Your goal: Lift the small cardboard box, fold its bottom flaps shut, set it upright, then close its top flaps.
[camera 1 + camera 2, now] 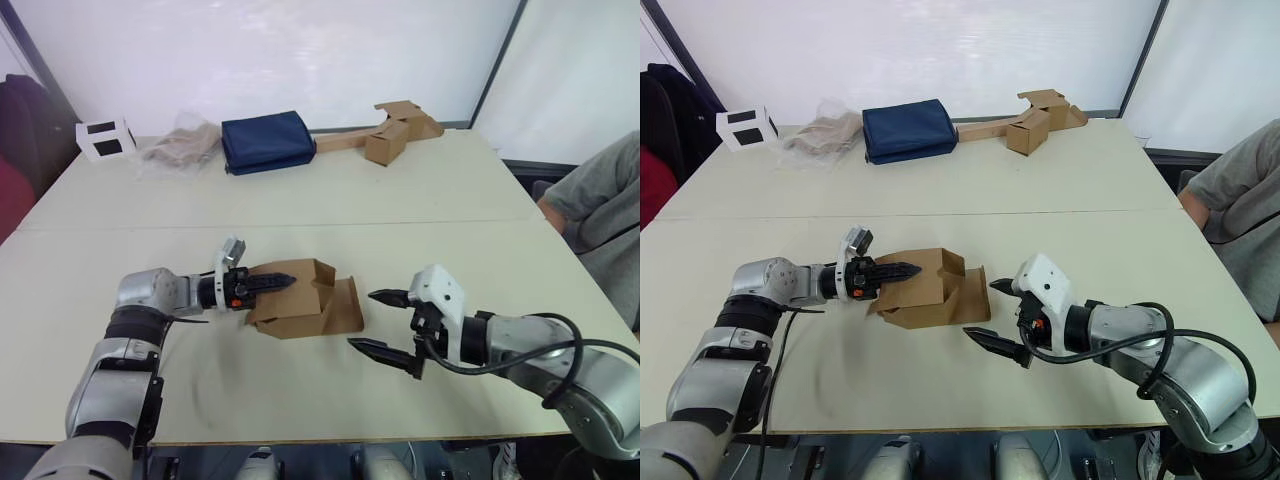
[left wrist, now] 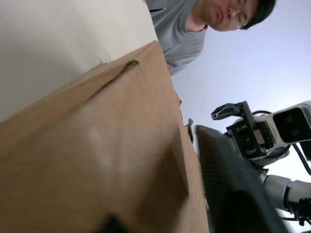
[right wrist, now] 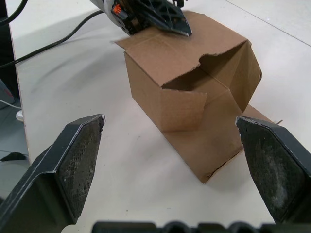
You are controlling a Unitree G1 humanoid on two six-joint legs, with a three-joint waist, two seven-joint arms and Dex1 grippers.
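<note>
Small cardboard box (image 1: pixel 298 297) lies on its side near the front middle of the white table (image 1: pixel 330 205), its open end turned toward the robot's right. Flaps (image 3: pixel 214 141) at that end are splayed: one lies flat on the tabletop and others stand out from the opening, so the hollow inside is visible in the right wrist view.

Left gripper (image 1: pixel 268 284) reaches in from the robot's left, and one of its black fingers lies on the box's upper face. From the left wrist view one finger sits against the cardboard, but whether the pair is pinching a panel or merely resting there I cannot tell.

Right gripper (image 1: pixel 386 322) hovers just beside the open end, apart from the cardboard, with its two fingers (image 3: pixel 73 160) spread wide.

Along the far edge of the table sit a folded navy cloth bag (image 1: pixel 267 141), a crumpled clear plastic bag (image 1: pixel 180 147), a white cube with black squares (image 1: pixel 106 139), and another brown box joined to a long cardboard strip (image 1: pixel 385 133). A person in a grey shirt (image 1: pixel 605 215) sits at the table's right side.
</note>
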